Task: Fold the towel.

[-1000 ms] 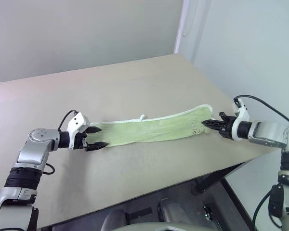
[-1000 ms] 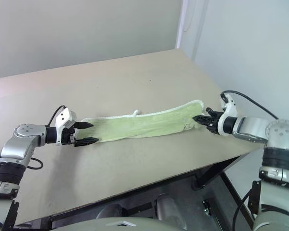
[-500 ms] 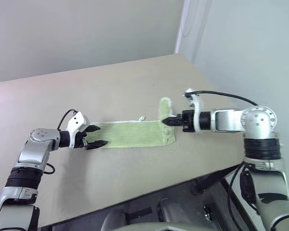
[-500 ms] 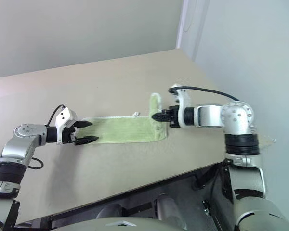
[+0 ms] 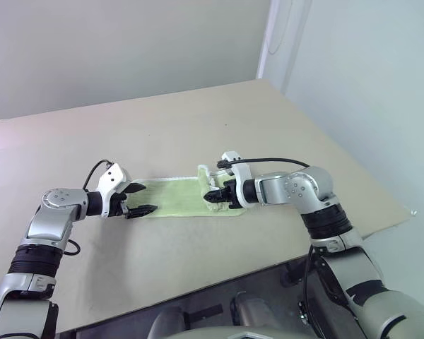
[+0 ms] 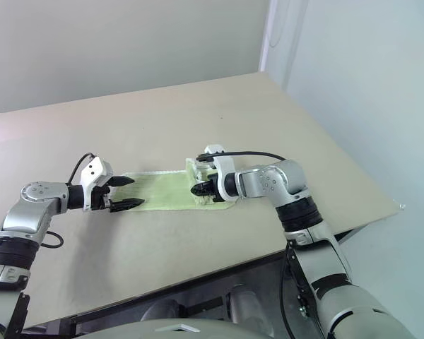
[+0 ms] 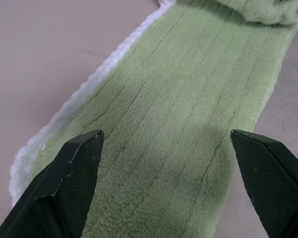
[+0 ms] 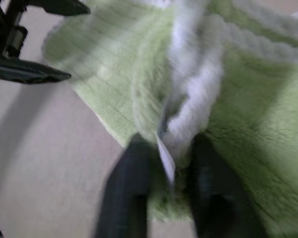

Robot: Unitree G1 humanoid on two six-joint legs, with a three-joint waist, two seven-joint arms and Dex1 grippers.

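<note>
Lying flat on the tan table point(image 5: 283, 134), the towel point(image 5: 173, 198) stretches sideways in front of the robot, with its long side running from one arm to the other. Its right end is doubled over onto the middle part, so the cloth looks short and thick there. The right gripper point(image 5: 213, 196) sits at that doubled end, and the white edge of the towel point(image 8: 188, 99) runs up between its two black fingers point(image 8: 126, 183). The fingers stand a little apart with cloth between them, so it is hard to tell if they are pinching it or letting it go. The left gripper point(image 5: 143, 200) is at the other end, with its fingers point(image 7: 72, 173) spread wide, one on each side of the towel's left end and just above the fuzzy green cloth. It holds nothing. The left arm is the nearer one to the flat end. The fold looks partly made, and the top layer probably needs to lie flat next.
</note>
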